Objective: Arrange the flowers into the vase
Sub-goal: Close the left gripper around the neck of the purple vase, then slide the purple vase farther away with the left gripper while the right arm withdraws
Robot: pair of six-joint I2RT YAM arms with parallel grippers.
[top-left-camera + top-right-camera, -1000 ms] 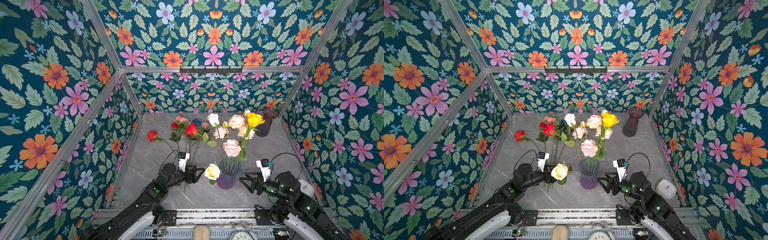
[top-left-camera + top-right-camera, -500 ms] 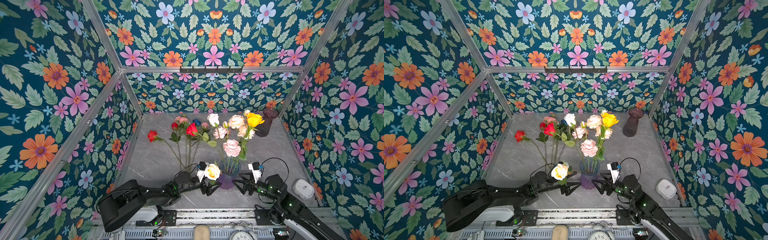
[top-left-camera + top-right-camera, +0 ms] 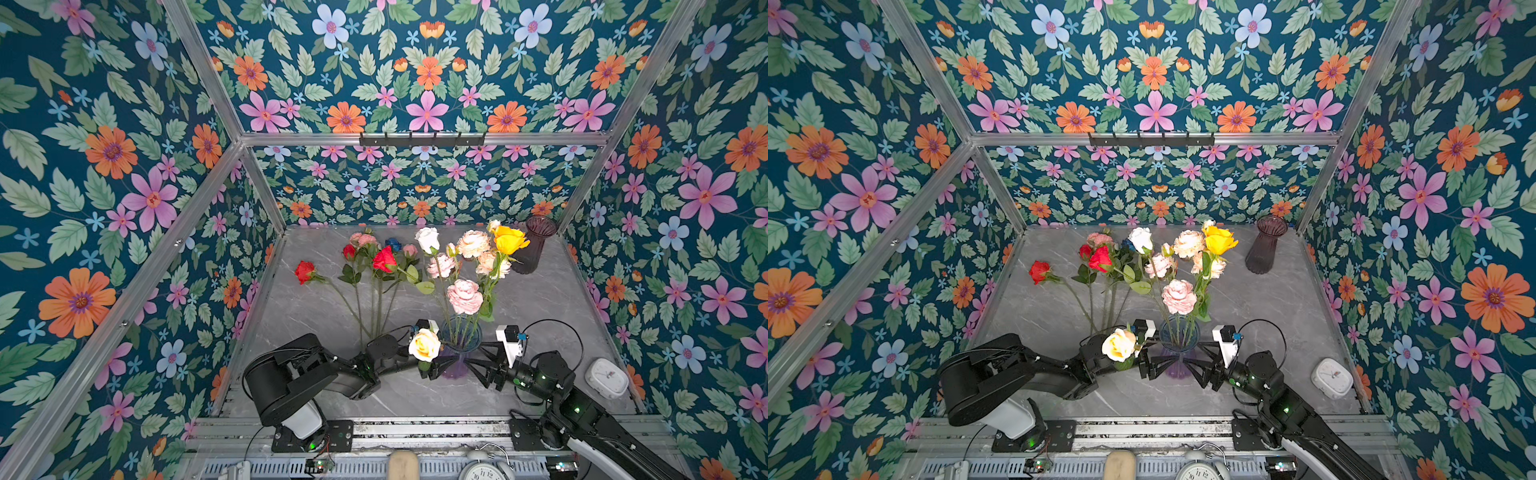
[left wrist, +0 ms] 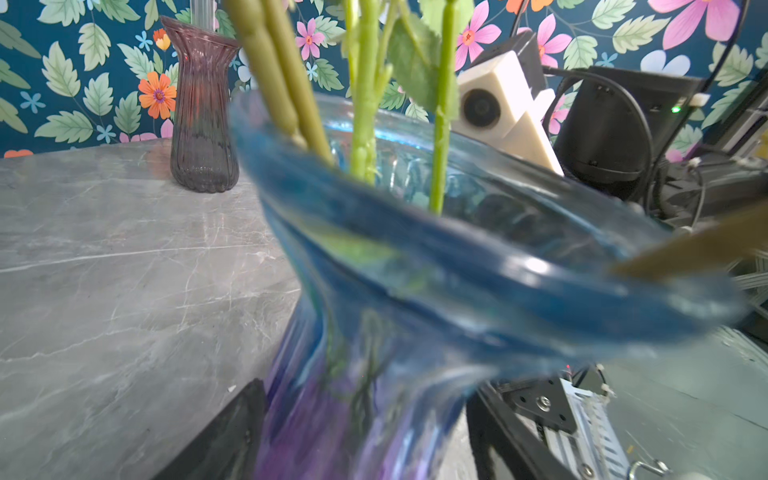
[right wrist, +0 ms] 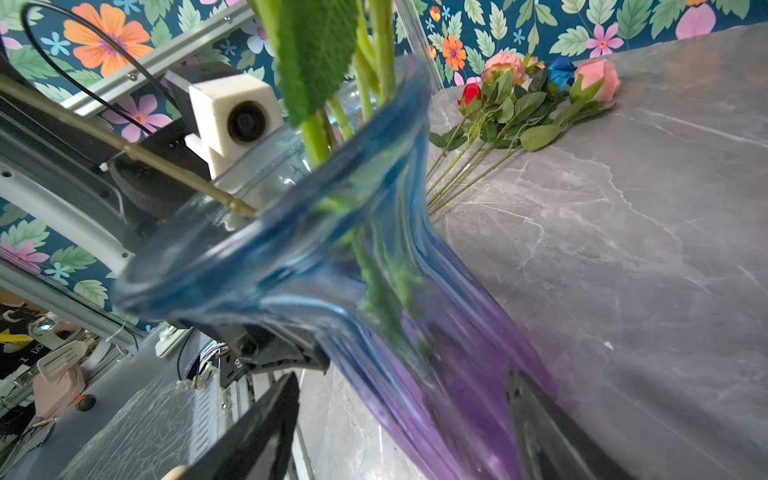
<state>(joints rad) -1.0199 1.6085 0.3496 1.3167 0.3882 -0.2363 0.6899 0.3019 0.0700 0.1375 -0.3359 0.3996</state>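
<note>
The blue-and-purple glass vase [image 3: 457, 365] [image 3: 1177, 363] stands near the front middle of the table with several flowers in it, among them a pink one [image 3: 464, 296], a yellow one [image 3: 508, 240] and a white one [image 3: 427, 239]. A cream rose [image 3: 424, 345] hangs low at its left, its stem [image 5: 174, 176] leaning on the rim. More flowers [image 3: 374, 257] and a red rose [image 3: 305, 272] lie on the table behind. My left gripper [image 3: 440, 368] [image 4: 365, 449] and right gripper [image 3: 478, 365] [image 5: 403, 436] both stand open around the vase's [image 4: 415, 270] [image 5: 332, 270] lower body, from opposite sides.
A dark purple ribbed vase [image 3: 536, 245] [image 4: 201, 112] stands in the back right corner. A white alarm clock [image 3: 606, 378] sits at the front right, close to my right arm. Flowered walls close the table [image 3: 540, 299] in on three sides.
Both grippers have moved in toward the vase. The left arm stretched low and passed under the cream rose; the right arm slid left. Their fingers now straddle the vase.
</note>
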